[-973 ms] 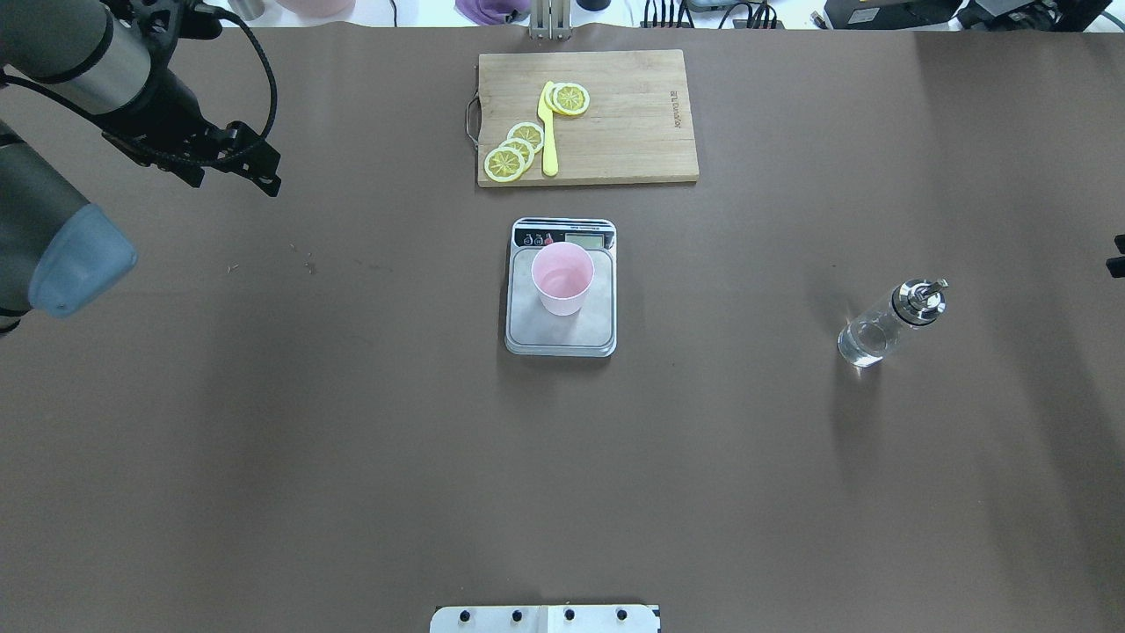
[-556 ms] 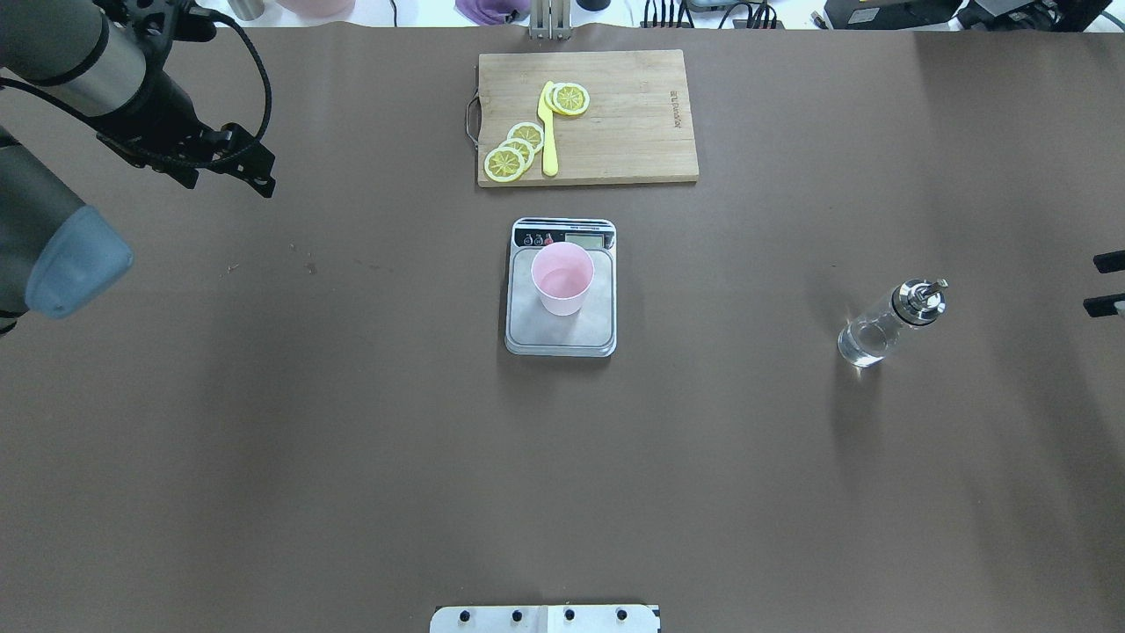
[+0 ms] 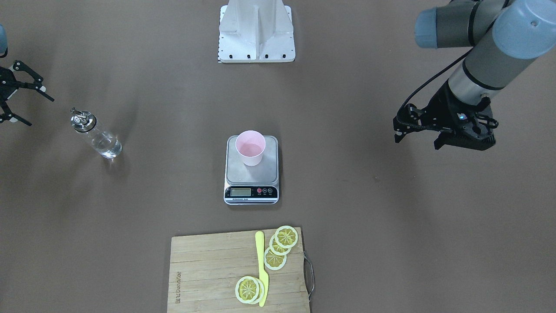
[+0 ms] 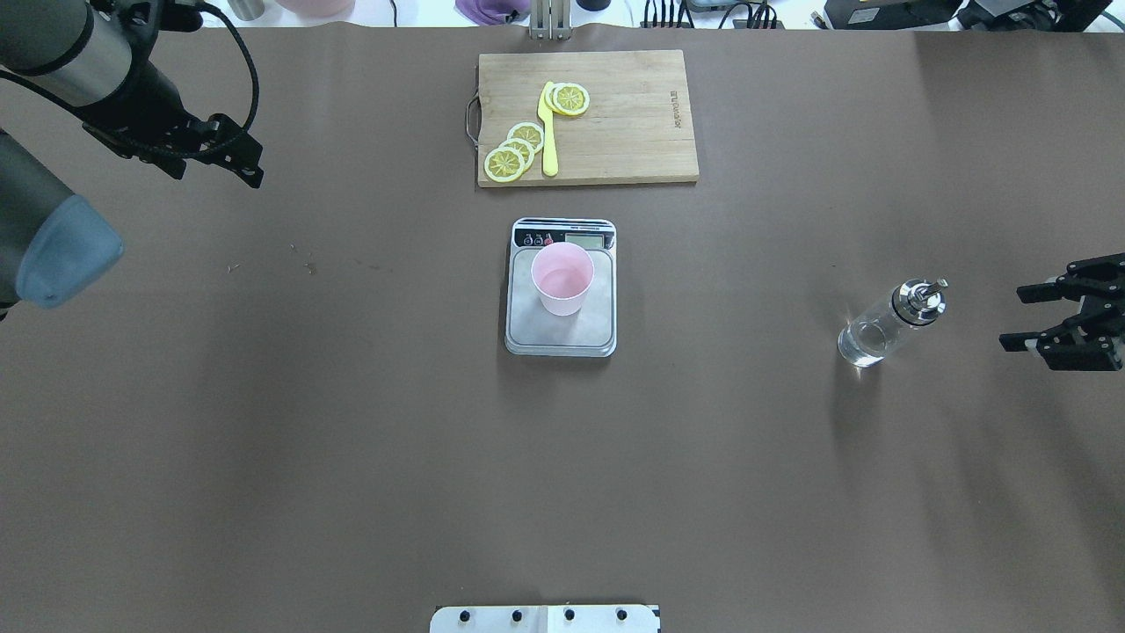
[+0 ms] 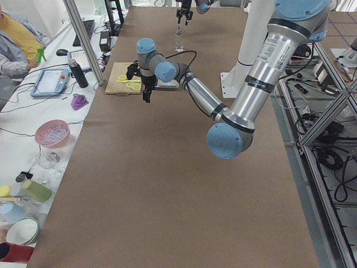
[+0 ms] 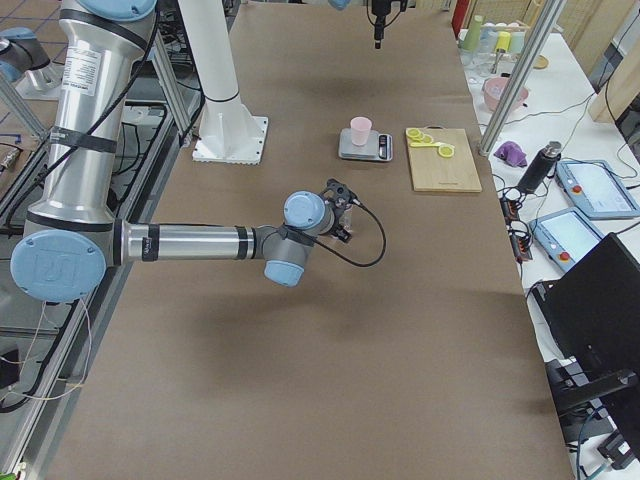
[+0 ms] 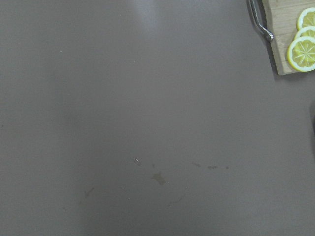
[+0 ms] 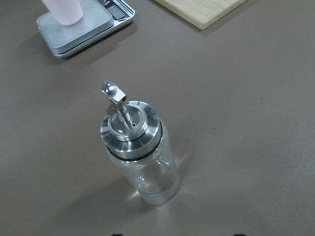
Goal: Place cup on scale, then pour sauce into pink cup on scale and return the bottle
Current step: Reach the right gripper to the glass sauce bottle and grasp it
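Brown covering spans the whole table (image 4: 352,457). At the bottom centre of the overhead view, nearest the robot, sits the white base plate (image 4: 545,618).

Further up, at the right edge of that frame, the right gripper (image 4: 1012,318) hangs with its two black fingers spread wide and empty. It points toward the bottle (image 4: 888,323) and is clearly apart from it. The bottle stands upright on the table in the right part of the frame, well apart from the scale, with clear liquid (image 3: 106,147) in its lower part. In the right wrist view it fills the middle of the frame, its thin spout leaning to the upper left.

At the centre of the overhead frame lies the scale (image 4: 561,338), its black display strip on the far side. The cup (image 4: 562,279) stands upright on the steel platform, at its middle, mouth up.

In the upper left of the overhead frame the left gripper (image 3: 416,144) hovers above bare table, fingers parted and holding nothing, well apart from the cup.

Farthest off, at the top centre, a wooden cutting board (image 4: 624,132) carries lemon slices (image 4: 505,163) and a yellow knife (image 4: 549,141) lying among them.
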`<action>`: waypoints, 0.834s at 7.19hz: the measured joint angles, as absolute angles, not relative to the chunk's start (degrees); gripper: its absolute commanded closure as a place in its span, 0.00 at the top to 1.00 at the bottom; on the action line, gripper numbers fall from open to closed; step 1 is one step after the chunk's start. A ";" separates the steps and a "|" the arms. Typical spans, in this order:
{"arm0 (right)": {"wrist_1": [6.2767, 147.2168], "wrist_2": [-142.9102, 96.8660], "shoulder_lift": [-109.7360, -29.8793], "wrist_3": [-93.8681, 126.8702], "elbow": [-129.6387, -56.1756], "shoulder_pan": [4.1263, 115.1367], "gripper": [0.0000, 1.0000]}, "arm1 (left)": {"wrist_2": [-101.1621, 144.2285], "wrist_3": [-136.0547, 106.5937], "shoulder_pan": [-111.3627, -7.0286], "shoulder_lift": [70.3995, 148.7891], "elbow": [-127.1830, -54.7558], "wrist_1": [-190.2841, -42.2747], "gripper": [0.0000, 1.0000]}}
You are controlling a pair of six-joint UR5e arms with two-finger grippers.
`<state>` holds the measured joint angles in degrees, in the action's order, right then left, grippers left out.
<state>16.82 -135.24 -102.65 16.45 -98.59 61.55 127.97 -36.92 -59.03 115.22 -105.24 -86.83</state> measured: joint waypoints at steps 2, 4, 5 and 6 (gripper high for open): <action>14.26 -129.58 -103.48 19.03 -98.58 58.59 0.80 | 127.97 -36.95 -59.18 115.33 -105.21 -86.84 0.97; 11.73 -122.57 -103.31 25.09 -98.66 53.03 0.80 | 127.95 -37.07 -59.18 115.54 -105.18 -86.78 0.97; 10.05 -117.63 -103.20 28.13 -98.67 49.12 0.80 | 127.91 -37.08 -59.20 115.61 -105.09 -86.76 0.97; 9.26 -113.97 -103.08 29.77 -98.65 46.44 0.79 | 127.63 -37.11 -59.23 115.70 -104.96 -86.75 0.98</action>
